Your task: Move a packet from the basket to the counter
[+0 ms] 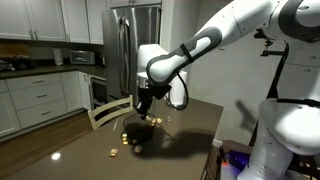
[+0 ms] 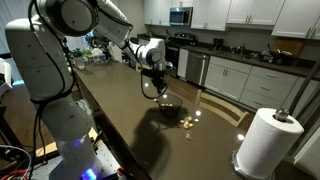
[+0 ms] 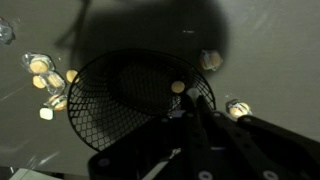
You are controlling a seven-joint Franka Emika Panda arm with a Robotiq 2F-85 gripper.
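The small round dark mesh basket (image 1: 141, 131) (image 2: 170, 109) (image 3: 120, 100) stands on the dark brown glossy counter (image 1: 180, 135) (image 2: 130, 115) (image 3: 140, 30). My gripper (image 1: 143, 104) (image 2: 156, 88) (image 3: 190, 95) hangs just above the basket's rim. Its dark fingers are close together, with a small pale packet (image 3: 178, 88) right at their tips. Several other packets lie on the counter around the basket, to one side (image 3: 45, 80) (image 1: 120, 143) and to the other (image 3: 238, 108) (image 2: 188, 122). The basket's inside looks dark, and I cannot tell what it holds.
A white paper-towel roll (image 2: 265, 140) stands near the counter's end. A chair back (image 1: 105, 112) rises at the counter's far edge. White kitchen cabinets (image 1: 40, 95) (image 2: 250, 75) and a steel fridge (image 1: 125, 50) stand behind.
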